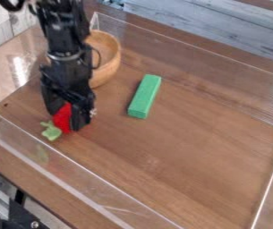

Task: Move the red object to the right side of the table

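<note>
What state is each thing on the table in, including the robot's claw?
Claw: open, lowered around the toy strawberry
Toy strawberry: lying on its side, leafy end toward the near left edge
Wooden bowl: partly hidden behind the arm
Green block: lying flat, untouched

The one camera looks down at a slant from high above the table (199, 161); it faces twelve o'clock, near enough that the tabletop fills most of its view.
</note>
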Controlling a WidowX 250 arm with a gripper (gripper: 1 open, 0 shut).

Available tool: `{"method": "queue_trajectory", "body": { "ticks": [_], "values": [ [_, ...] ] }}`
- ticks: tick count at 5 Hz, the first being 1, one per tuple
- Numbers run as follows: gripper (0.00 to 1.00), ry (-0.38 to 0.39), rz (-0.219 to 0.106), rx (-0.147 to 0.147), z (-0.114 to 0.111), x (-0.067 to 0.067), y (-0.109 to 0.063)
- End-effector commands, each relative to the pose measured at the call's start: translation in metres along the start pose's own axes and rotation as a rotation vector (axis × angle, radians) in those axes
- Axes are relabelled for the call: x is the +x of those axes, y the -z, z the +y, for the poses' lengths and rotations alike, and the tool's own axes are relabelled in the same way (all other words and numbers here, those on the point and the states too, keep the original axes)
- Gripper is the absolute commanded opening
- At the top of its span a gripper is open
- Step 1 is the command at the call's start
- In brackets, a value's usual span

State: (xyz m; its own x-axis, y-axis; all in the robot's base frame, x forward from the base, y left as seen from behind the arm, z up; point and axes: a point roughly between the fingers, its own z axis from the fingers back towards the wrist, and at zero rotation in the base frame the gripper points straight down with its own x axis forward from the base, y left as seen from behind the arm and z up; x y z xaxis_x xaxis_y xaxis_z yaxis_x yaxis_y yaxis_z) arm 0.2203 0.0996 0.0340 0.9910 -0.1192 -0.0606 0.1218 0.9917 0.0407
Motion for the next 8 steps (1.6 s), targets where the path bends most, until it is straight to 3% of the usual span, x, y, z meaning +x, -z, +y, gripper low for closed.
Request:
{"method": "queue_trajectory", "body": {
  "ticks": [1, 2, 4, 5, 6, 7, 8],
  "values": [
    [1.00, -0.019, -0.021, 0.009, 0.009, 0.005, 0.000],
    [0.00, -0.036, -0.014, -0.004, 0.016, 0.003, 0.002],
    [0.00, -0.008, -0.004, -0.042, 0.019, -0.001, 0.010],
    [0.00, -0.074, -0.003, -0.071, 0.022, -0.004, 0.012],
    [1.00, -0.142, 0.000, -0.095, 0.023, -0.006, 0.013],
    [0.00, -0.172, 0.011, -0.104, 0.022, -0.009, 0.009],
    [0.00, -0.196, 0.018, -0.111, 0.020, -0.011, 0.006]
  ]
}}
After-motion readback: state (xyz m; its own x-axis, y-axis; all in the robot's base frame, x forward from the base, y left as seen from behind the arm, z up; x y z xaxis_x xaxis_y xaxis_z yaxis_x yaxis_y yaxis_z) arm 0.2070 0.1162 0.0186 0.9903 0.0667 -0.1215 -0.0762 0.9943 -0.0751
